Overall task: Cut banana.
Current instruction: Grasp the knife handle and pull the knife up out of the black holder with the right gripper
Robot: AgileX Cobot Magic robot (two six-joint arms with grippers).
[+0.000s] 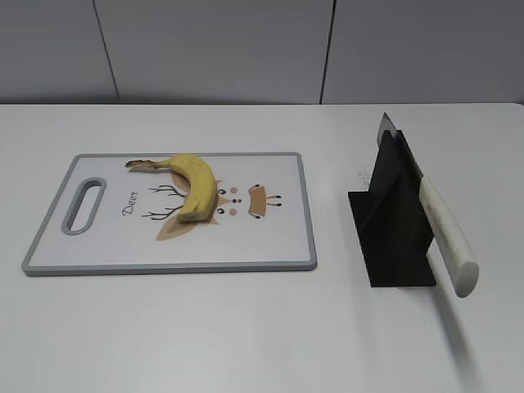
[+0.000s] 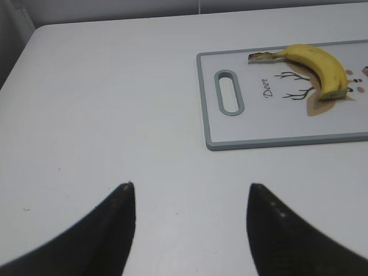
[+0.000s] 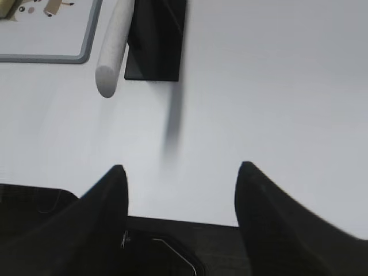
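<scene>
**Both pincers waiting apart, banana lying uncut on the board**

Right now the white table is carrying everything, and both pincers are hovering high over its bare near part.

Biggest on it is the grey-rimmed cutting board, lying flat with a deer drawing and the word "Deer" printed on it. From the left pincer the board is sitting ahead and off to the right, its slotted handle being the nearest part. From the right pincer only one corner of the board is showing, far ahead to the left.

Next in size is the black knife stand, standing well apart from the board. It is sitting ahead of the right pincer and a little to the left.

A knife is leaning in that stand, its blade tucked behind the black plate and its pale handle slanting out toward the right pincer, the rounded butt hanging free above the table.

Smaller still, the banana is lying whole on the board, curved, its stem pointing toward the slotted handle. It is resting well ahead of the left pincer and far to its right, touched by nothing.

Both pincers are holding their black fingers spread wide with nothing between them; each is staying clear of the board, the stand and the knife.
</scene>
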